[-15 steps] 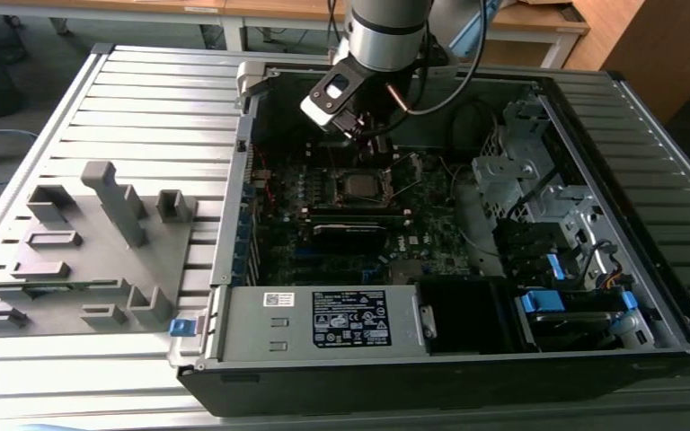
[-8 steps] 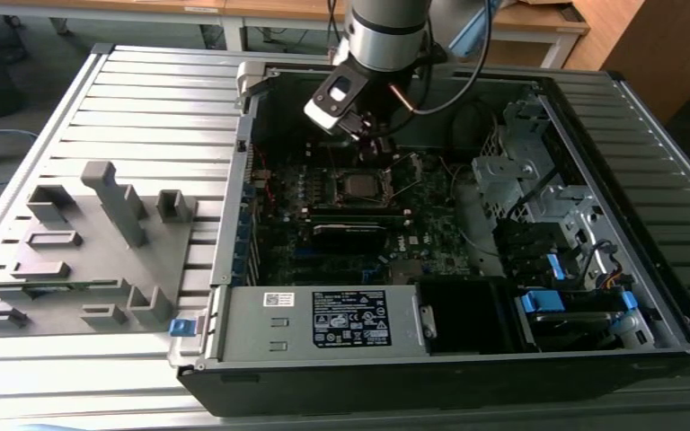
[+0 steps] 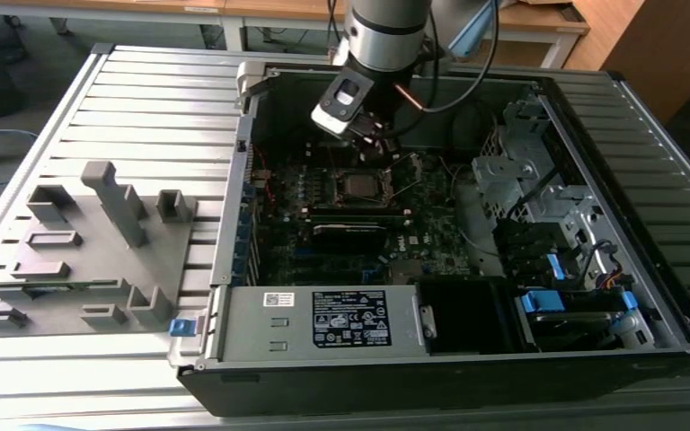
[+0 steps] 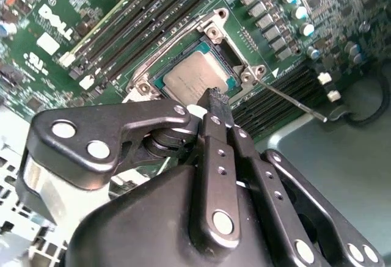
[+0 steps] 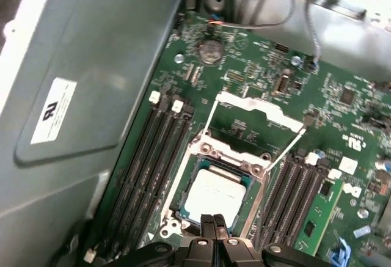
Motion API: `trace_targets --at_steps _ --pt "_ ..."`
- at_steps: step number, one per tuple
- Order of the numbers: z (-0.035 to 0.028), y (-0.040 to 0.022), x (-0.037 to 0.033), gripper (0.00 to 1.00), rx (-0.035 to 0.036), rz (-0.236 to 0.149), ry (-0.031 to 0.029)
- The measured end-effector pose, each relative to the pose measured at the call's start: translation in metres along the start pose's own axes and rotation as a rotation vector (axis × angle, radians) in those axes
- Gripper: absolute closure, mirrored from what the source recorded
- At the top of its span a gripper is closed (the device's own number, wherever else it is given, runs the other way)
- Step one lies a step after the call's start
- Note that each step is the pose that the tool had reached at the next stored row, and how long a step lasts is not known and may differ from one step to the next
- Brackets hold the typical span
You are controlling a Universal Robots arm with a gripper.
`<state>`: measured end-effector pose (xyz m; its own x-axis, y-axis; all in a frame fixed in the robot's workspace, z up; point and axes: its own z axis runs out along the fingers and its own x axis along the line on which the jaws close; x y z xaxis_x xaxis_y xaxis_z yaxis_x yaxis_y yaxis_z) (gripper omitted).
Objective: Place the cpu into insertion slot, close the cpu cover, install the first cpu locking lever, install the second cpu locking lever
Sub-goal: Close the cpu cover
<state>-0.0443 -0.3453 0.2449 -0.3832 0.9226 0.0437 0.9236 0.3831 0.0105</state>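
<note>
Cpu point(image 5: 215, 195) seated in insertion slot point(image 5: 227, 151); first wrist view shows cpu cover point(image 5: 256, 105) raised; jaws clenched together

The arm point(image 3: 388, 34) points steeply downward, its tool point(image 3: 373, 142) fingers point(image 5: 207, 225) pressed together.

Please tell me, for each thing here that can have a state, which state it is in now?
cpu: seated in its socket, grey top up.
insertion slot: filled by the cpu.
cpu cover: looks raised open, not down over the cpu.
end effector: shut, holding nothing, fingertips at the cpu's edge; contact unclear.
computer case: lying open, inside exposed.
</note>
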Motion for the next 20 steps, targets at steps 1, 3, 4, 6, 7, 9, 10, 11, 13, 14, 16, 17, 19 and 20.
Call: trace_targets --at_steps 1,3,4,6,7,9,10,11,13,14,16,17,19,20 --pt "0.0000 0.0000 0.0000 0.89 0.0008 -0.018 0.0002" --pt "0.0000 0.0000 0.0000 0.89 0.0023 -0.053 0.0006" --pt "0.0000 0.0000 0.0000 0.89 0.0030 -0.069 0.0007" --pt "0.0000 0.0000 0.0000 0.89 0.0039 -0.091 0.0009" --pt "0.0000 0.0000 0.0000 0.89 0.0040 -0.093 0.0010" --pt "0.0000 0.0000 0.0000 0.89 0.0041 -0.093 0.0010" --pt "0.0000 0.0000 0.0000 0.89 0.0041 -0.093 0.0010" --pt "0.0000 0.0000 0.0000 0.89 0.0041 -0.095 0.0010" --pt "0.0000 0.0000 0.0000 0.89 0.0047 -0.107 0.0012" --pt "0.0000 0.0000 0.0000 0.89 0.0049 -0.113 0.0012" --pt "-0.0002 0.0000 0.0000 0.89 0.0050 -0.114 0.0012" --pt "-0.0007 0.0000 0.0000 0.89 0.0049 -0.114 0.0014" --pt "-0.0019 0.0000 0.0001 0.89 0.0045 -0.113 0.0019" --pt "-0.0026 0.0000 0.0001 0.89 0.0044 -0.111 0.0021"
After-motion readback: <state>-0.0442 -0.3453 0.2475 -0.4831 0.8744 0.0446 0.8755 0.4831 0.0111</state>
